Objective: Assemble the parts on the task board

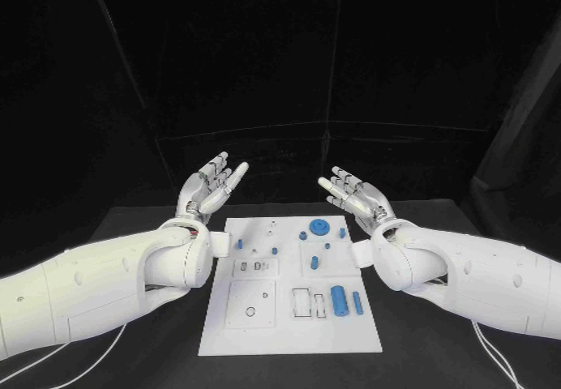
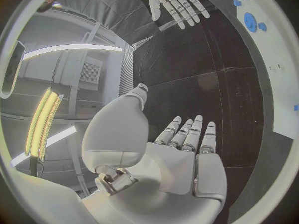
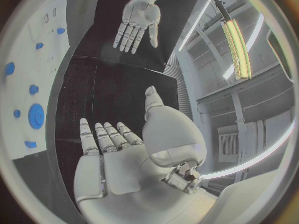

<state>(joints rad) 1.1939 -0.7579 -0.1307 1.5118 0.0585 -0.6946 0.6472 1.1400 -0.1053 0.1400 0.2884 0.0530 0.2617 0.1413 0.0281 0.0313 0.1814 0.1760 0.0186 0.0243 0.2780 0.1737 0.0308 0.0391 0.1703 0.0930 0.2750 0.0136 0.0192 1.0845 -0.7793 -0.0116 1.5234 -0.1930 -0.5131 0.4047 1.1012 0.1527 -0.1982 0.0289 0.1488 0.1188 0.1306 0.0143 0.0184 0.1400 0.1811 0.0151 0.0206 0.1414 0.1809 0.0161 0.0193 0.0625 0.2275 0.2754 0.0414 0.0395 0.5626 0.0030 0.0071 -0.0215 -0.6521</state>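
Task board [image 1: 293, 336] centred on black tabletop [image 1: 140, 235], blue parts [image 1: 339, 301] on it.
Left hand [image 1: 211, 185] and right hand [image 1: 354, 194] raised beyond board's far corners, fingers spread, holding nothing.

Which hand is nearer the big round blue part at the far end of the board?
The right hand. It hovers open just beyond and right of the round blue part. The left hand, also open, is raised farther off, past the task board on its far left corner.

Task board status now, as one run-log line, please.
left hand open, raised | right hand open, raised | task board untouched | blue parts on board
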